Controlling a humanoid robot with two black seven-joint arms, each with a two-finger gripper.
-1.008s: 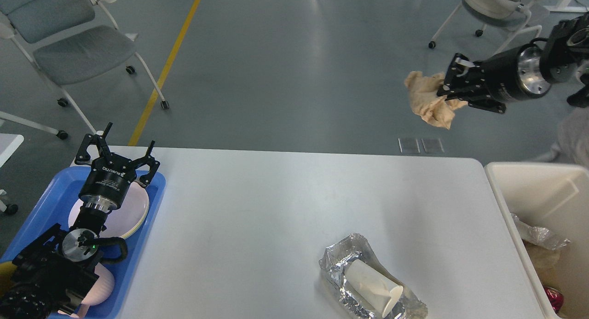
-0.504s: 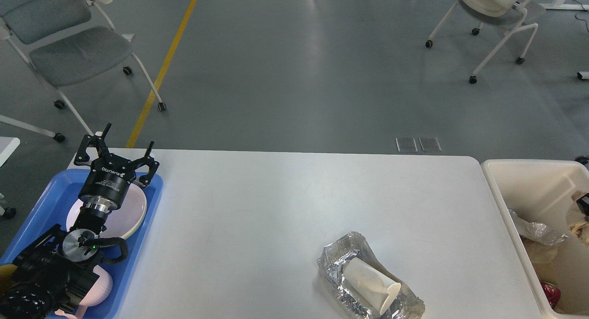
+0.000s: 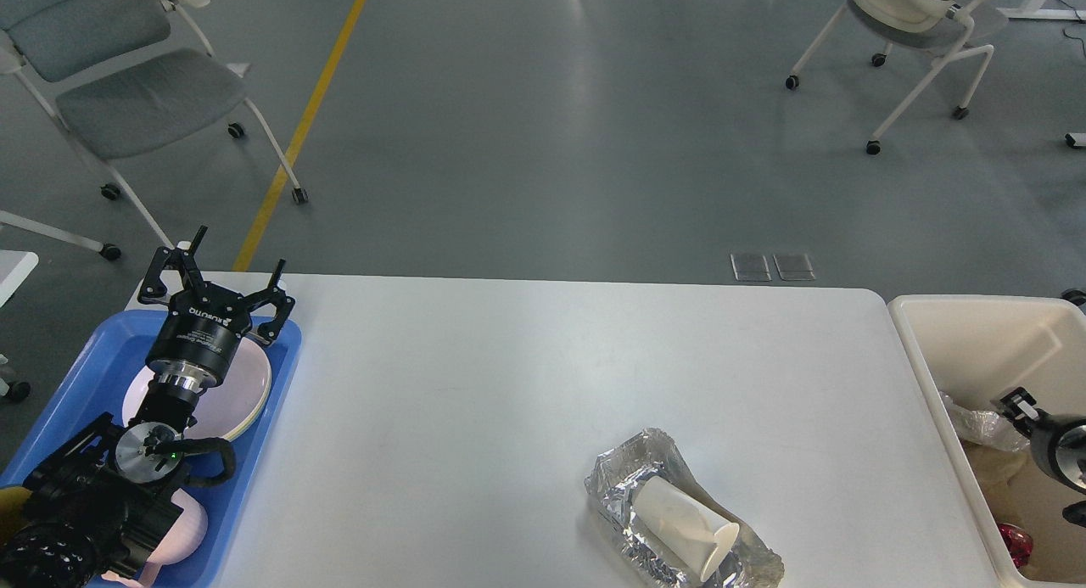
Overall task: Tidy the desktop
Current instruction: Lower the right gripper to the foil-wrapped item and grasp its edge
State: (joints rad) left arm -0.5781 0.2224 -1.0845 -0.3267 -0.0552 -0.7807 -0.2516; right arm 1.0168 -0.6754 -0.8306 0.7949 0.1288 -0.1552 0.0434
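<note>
Desktop, white tabletop (image 3: pixel 475 418), spanning the middle of our view from the near edge back to the grey floor, between tray and bin. Nearest item on it: foil container (image 3: pixel 670 516), crumpled, at the near right, with a white paper cup (image 3: pixel 685 527) lying on its side inside it; nothing else rests on the surface that we can see. Left side: blue tray (image 3: pixel 64 376) holding pale plates (image 3: pixel 242 389), with our left tool (image 3: pixel 216 274) above its far end, fingers spread wide and holding nothing. Right side: cream bin (image 3: pixel 976 316) just beside the tabletop, containing clear plastic wrap (image 3: pixel 976 422), brown waste and a red object (image 3: pixel 1014 541); our right tool (image 3: pixel 1018 401) shows only partly, over the bin's interior; it holds nothing, but we cannot tell whether it is open. Beyond: chairs (image 3: pixel 127 87) on castors and a yellow floor line (image 3: pixel 314 113). Step in hand, as we judge it: disposal into the bin. Next move would call for the right arm to reach the foil container, grip its rim or the cup, and carry both over the bin wall without the cup rolling out.
</note>
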